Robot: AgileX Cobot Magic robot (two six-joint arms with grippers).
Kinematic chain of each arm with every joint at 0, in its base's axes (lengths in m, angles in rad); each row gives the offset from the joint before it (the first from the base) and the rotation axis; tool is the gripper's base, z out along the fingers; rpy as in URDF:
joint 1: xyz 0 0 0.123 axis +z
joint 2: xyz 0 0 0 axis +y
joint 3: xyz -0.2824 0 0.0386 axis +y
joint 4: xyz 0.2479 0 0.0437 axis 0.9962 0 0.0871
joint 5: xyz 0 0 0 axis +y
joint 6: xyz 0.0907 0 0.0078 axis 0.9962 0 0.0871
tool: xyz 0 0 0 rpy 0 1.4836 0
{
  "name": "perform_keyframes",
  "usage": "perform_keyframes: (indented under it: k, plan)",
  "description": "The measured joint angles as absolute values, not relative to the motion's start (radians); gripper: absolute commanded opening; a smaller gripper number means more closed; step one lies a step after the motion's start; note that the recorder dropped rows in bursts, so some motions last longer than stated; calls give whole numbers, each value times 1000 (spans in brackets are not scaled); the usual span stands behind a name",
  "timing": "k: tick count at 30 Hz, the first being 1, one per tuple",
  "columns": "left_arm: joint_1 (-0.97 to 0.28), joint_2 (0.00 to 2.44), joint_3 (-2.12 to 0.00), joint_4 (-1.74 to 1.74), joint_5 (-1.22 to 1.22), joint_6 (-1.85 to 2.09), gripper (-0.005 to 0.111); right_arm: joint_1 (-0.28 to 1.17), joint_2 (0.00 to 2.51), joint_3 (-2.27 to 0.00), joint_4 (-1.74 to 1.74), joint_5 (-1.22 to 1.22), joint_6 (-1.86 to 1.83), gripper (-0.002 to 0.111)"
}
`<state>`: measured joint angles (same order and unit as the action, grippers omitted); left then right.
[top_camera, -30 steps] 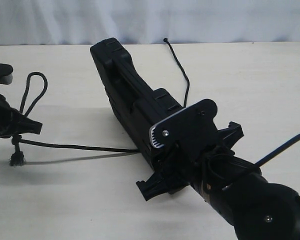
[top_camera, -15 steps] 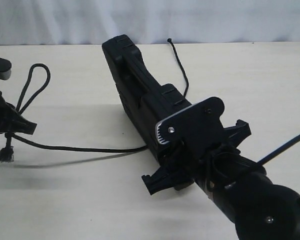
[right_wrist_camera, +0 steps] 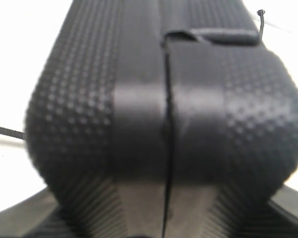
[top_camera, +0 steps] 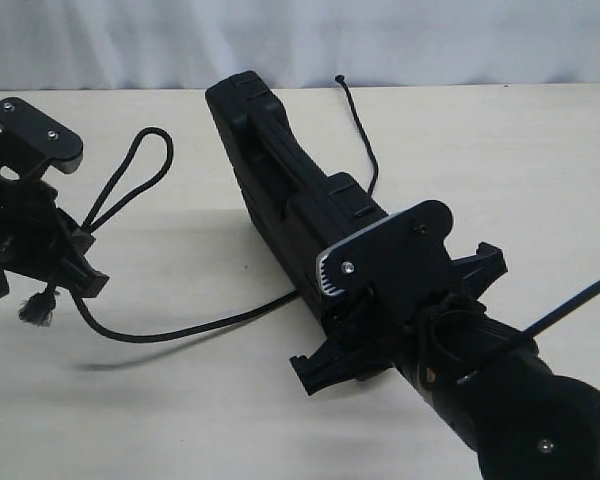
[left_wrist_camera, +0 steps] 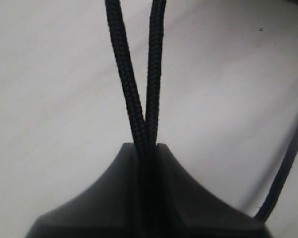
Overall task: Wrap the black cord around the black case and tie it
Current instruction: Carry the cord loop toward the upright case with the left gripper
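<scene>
Where the right gripper (top_camera: pixel 395 310) reaches in nearest the camera, its jaws are clamped on the near end of the black case (top_camera: pixel 270 180), which is held up on its long edge just over the pale table (top_camera: pixel 180 420). Its wrist view shows hard moulded plastic, dimpled on both rounded shoulders, with a smooth band and a seam down the middle. Further left, the left gripper (top_camera: pixel 80 270) is pinched tight on the black cord (top_camera: pixel 180 330), a braided rope. Two strands rise from the jaws into a loop (top_camera: pixel 145 160), a frayed tuft (top_camera: pixel 35 312) hangs below, and a slack length sags across to the case's base. Beyond the case, the cord's knobbed tip (top_camera: pixel 340 80) shows.
</scene>
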<state>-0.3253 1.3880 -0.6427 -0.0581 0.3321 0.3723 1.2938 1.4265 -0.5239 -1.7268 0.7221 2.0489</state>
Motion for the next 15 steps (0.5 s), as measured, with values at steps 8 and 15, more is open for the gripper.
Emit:
perform_keyframes:
  k: [8,15]
  plan:
    - [-376,1344,-643,-58,332,408,0,1226,1419,-524,-1745,647,2049,4]
    - [-376,1303,-643,-79,350,453,0,1198,1414,-524,-1755,617,2033,4]
